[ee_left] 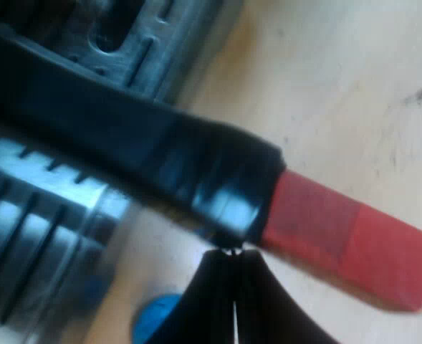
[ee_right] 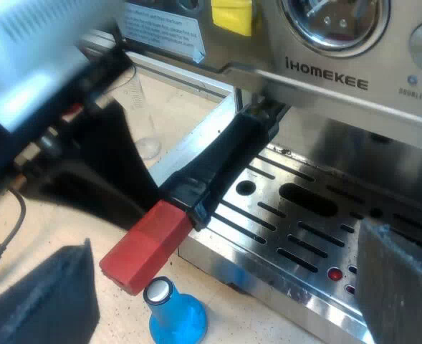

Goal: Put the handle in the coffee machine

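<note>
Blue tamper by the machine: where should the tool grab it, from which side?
Likely the narrow neck under its pale top, from straight above: the tamper stands upright on a wider base, and the red handle end crowds one side.

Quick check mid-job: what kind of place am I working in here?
Most likely a coffee-making bench. An espresso machine with a metal drip tray stands on a pale wooden table. A handle juts from the machine's front, and a blue tamper stands nearby.
</note>
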